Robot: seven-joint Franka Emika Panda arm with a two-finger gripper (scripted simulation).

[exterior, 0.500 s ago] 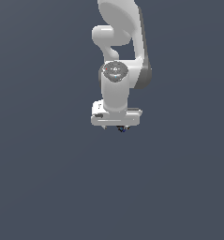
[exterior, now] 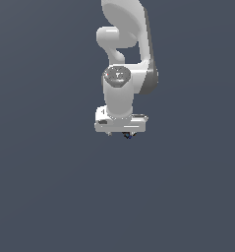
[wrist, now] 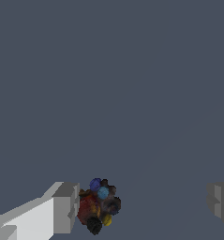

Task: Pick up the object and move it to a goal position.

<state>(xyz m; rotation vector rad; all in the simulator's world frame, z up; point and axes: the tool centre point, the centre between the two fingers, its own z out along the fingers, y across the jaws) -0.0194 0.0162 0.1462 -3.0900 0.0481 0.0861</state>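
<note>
object (wrist: 99, 205) touching one finger (wrist: 65, 208), end effector (wrist: 144, 206) spread

Simulated scene, flat grey backdrop (exterior: 40, 187), untextured white robot arm (exterior: 120, 93)

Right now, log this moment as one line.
gripper: open | clump: between fingers, against one finger | grasp: not closed

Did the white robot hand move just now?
Cannot tell. In the exterior view the gripper sits at about the same spot in the picture, and the plain grey background offers no fixed thing to judge against.
</note>
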